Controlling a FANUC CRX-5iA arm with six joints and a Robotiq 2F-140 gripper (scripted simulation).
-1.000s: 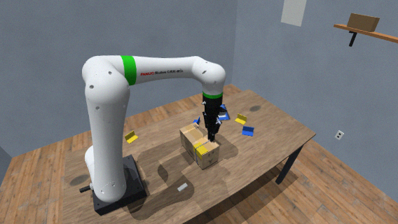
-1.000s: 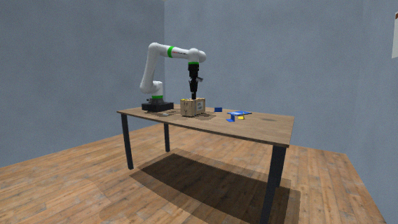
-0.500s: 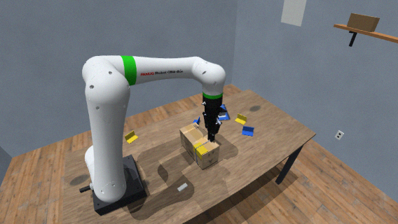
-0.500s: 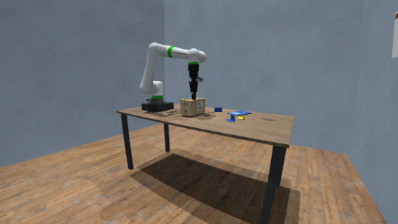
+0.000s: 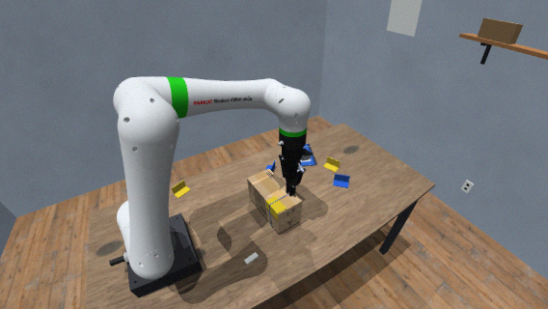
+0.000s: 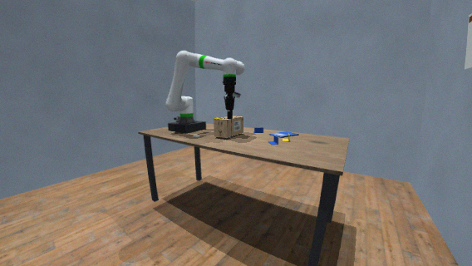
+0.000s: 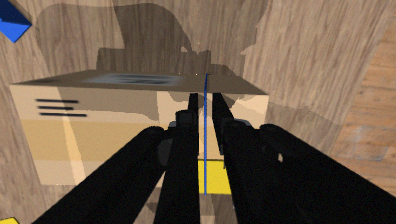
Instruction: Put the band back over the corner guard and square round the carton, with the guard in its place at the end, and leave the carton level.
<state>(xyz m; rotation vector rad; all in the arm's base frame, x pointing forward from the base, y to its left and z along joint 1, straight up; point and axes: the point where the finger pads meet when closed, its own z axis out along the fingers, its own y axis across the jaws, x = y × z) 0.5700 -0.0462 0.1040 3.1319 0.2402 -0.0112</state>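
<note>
The carton (image 5: pixel 288 218) (image 6: pixel 223 129) (image 7: pixel 30 100) stands level on the table. The yellow corner guard (image 5: pixel 278 208) (image 7: pixel 219 180) sits on its top long edge near one end. The thin blue band (image 5: pixel 270 213) (image 7: pixel 205 145) crosses the top and the guard, looks straight in the wrist view, and runs down the carton's side; its underside is hidden. My gripper (image 5: pixel 290 194) (image 6: pixel 229 118) (image 7: pixel 205 106) points down at the carton top, near the edge opposite the guard. Its fingers are close together, with a narrow gap; the band runs between them, with space visible on both sides.
Blue angle pieces (image 5: pixel 342 181) (image 6: pixel 258 130) (image 7: pixel 14 25) and yellow angle pieces (image 5: pixel 180 189) (image 5: pixel 331 164) lie on the table around the carton. A flat blue item (image 5: pixel 307 161) (image 6: pixel 284 134) lies beyond it. A small white block (image 5: pixel 251 258) lies nearer the arm's base.
</note>
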